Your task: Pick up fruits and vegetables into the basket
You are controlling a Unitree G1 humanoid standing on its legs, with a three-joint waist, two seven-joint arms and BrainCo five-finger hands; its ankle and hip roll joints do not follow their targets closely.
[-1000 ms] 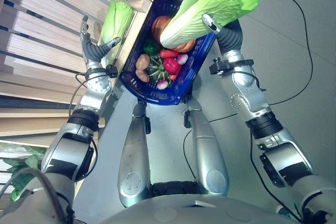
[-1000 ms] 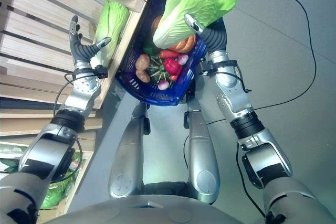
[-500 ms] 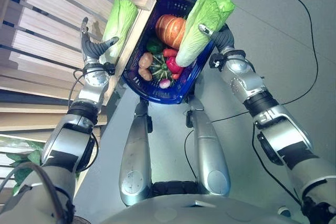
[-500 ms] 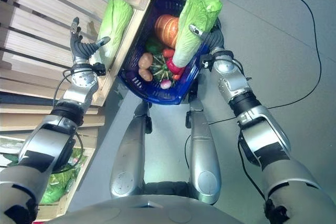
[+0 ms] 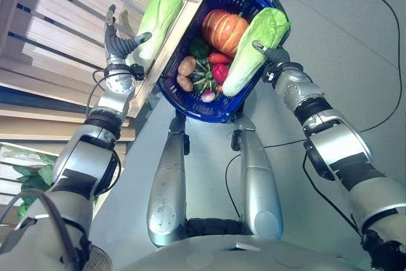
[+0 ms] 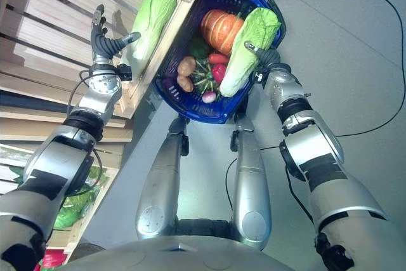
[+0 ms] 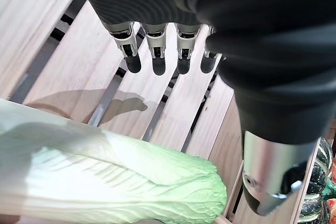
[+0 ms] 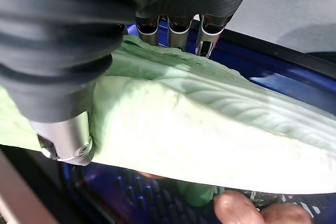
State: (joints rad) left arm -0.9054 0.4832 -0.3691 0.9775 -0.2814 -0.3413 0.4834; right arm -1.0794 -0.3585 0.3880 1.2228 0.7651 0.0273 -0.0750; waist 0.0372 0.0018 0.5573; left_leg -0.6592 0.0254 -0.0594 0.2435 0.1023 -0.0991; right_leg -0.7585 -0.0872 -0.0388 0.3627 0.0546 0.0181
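The right hand has its fingers and thumb wrapped round a napa cabbage, holding it along the right side of the blue basket, beside the pumpkin, potatoes and red pepper. Over at the wooden shelf, the left hand hangs with fingers spread wide and holding nothing, just beside a second cabbage lying there.

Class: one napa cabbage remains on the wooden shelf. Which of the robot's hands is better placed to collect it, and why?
The left hand: it hovers open right beside the shelf cabbage, while the right hand grips another cabbage in the blue basket.
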